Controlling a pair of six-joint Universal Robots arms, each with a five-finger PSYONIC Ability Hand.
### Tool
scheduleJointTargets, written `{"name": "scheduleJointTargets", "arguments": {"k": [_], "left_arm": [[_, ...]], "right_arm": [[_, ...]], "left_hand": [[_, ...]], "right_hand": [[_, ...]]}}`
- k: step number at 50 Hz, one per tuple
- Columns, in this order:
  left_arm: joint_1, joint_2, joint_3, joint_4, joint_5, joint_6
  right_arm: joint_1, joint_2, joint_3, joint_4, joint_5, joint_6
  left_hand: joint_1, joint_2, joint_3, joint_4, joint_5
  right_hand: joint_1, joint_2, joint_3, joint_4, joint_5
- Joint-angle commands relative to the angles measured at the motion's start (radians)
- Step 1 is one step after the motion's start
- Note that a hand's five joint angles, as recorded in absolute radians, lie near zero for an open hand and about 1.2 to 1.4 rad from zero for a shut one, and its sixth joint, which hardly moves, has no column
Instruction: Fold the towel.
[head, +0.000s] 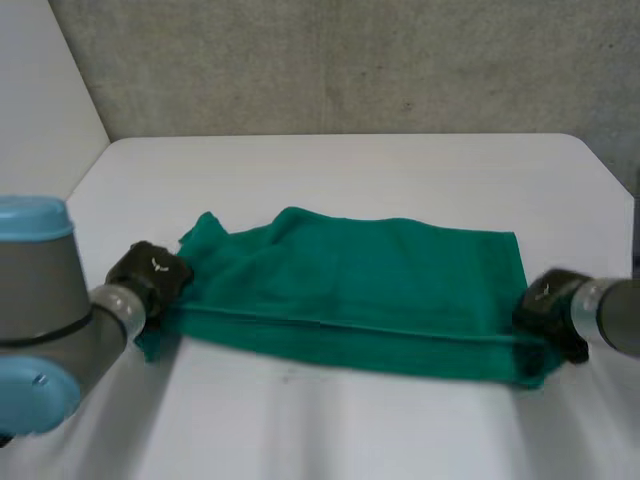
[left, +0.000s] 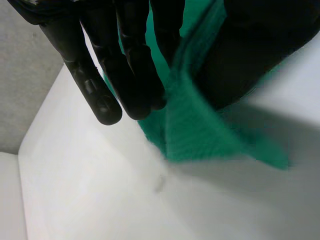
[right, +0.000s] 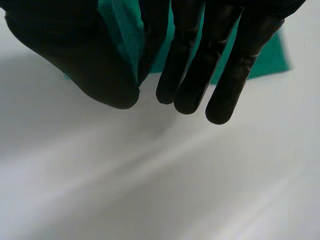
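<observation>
The green towel (head: 350, 290) lies stretched across the table (head: 340, 170) between the two hands. The left hand (head: 150, 275) pinches one near corner between straight fingers and thumb, and the right hand (head: 545, 305) pinches the other the same way. This looks like the start of a fold. Next, both hands need to lift together and carry that edge over to the far edge beyond their fingertips. The rumpled cloth beside the left hand may fold unevenly.

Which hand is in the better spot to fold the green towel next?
Probably the right hand: it pinches the green cloth towel at a flat, square corner. The left hand pinches a rumpled end.
</observation>
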Motion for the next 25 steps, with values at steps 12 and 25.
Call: {"name": "scheduleJointTargets", "arguments": {"k": [12,25], "left_arm": [[-0.033,0.050,0.635,0.568,-0.029,-0.224],[0.007,0.055,0.280,0.513,-0.025,-0.280]], "right_arm": [[0.010,-0.055,-0.763,-0.518,0.009,0.497],[0.022,-0.102,-0.324,-0.521,-0.060,0.496]], "left_hand": [[0.266,0.199,0.208,0.201,0.252],[0.266,0.199,0.208,0.201,0.252]], "right_hand": [[0.455,0.237,0.218,0.207,0.238],[0.455,0.237,0.218,0.207,0.238]]}}
